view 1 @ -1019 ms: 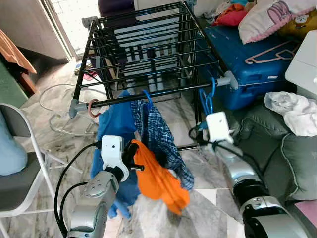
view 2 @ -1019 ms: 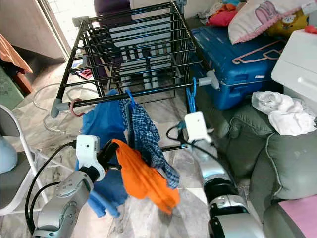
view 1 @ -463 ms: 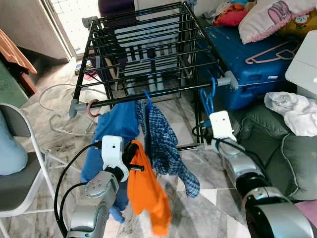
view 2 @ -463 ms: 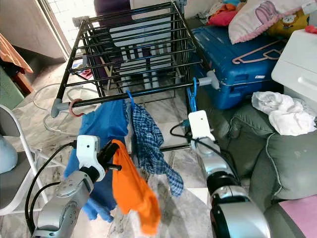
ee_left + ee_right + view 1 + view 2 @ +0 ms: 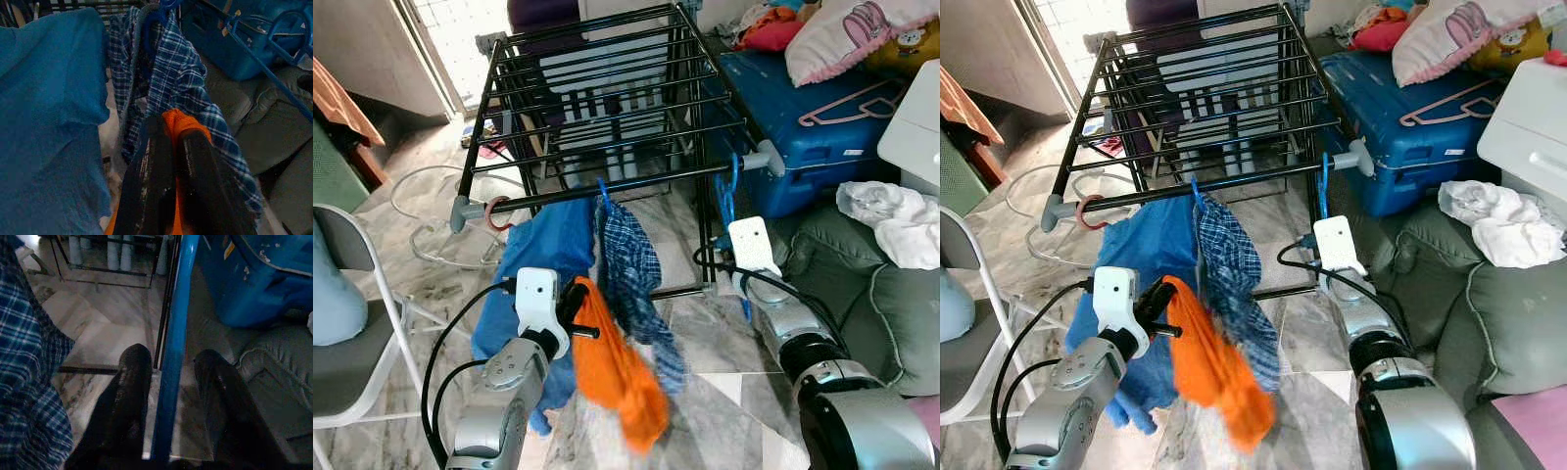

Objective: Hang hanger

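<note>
The left gripper (image 5: 171, 147), raised forward below the drying rack's (image 5: 607, 191) front rail, clamps an orange garment (image 5: 622, 377). The right gripper (image 5: 168, 367) reaches toward the rack's right corner, its fingers spread around a blue hanger (image 5: 175, 333), seemingly not touching it.

A blue suitcase (image 5: 803, 127) lies flat on the floor with a pink clothes hanger (image 5: 852, 103) resting on its lid and a pillow with a pink frilled edge (image 5: 842, 34) leaning over its far end. Near it, crumpled white cloth (image 5: 891, 220) sits on a grey-green cushion (image 5: 876, 304). On the other side stands a white-framed folding chair (image 5: 357, 323) on the marble floor (image 5: 705, 333).
</note>
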Controlling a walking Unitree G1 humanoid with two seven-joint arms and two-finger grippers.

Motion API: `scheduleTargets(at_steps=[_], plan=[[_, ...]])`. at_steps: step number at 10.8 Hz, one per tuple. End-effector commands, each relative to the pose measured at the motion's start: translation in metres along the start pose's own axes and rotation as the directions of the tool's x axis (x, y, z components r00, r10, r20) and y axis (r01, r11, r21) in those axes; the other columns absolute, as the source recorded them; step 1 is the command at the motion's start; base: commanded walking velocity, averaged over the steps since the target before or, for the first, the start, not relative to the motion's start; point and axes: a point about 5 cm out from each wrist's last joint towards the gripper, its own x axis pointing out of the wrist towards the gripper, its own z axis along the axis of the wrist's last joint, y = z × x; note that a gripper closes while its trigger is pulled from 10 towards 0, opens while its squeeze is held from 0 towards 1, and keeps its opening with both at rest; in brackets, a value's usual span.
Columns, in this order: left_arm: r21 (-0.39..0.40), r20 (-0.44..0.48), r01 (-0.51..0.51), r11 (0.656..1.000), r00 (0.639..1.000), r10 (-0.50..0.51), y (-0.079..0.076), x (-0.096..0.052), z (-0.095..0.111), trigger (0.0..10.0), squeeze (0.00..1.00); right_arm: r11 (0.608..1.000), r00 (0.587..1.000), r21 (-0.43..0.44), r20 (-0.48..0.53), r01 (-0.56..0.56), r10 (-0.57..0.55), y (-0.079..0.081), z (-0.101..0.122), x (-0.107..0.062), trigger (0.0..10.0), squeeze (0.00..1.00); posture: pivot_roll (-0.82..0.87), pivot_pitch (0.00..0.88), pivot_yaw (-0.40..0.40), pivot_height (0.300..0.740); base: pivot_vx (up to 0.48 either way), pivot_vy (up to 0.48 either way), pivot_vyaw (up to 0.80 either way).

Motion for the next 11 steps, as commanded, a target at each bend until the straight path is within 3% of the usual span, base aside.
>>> scheduleTargets(at_steps=[1, 6, 11], plan=[[0.019, 0.005, -0.010, 1.000, 1.000, 0.010, 0.003, 0.001, 0.004, 10.0, 0.00, 1.000, 1.000, 0.004, 0.027, -0.002, 0.002, 0.003, 0.012, 0.002, 0.0, 0.00, -0.13, 0.000, 0.162, 0.740, 0.000, 0.000, 0.00], [0.021, 0.003, -0.007, 1.000, 1.000, 0.007, 0.001, 0.001, 0.003, 10.0, 0.00, 1.000, 1.000, -0.005, 0.015, 0.015, -0.015, -0.002, 0.007, 0.002, 0.5, 0.00, -0.13, 0.000, 0.165, 0.740, 0.000, 0.000, 0.00], [0.021, 0.001, -0.007, 1.000, 1.000, 0.007, 0.000, 0.001, 0.003, 10.0, 0.00, 1.000, 1.000, -0.029, 0.016, 0.009, -0.009, -0.004, 0.000, 0.001, 0.0, 0.00, -0.13, 0.000, 0.164, 0.740, 0.000, 0.000, 0.00]])
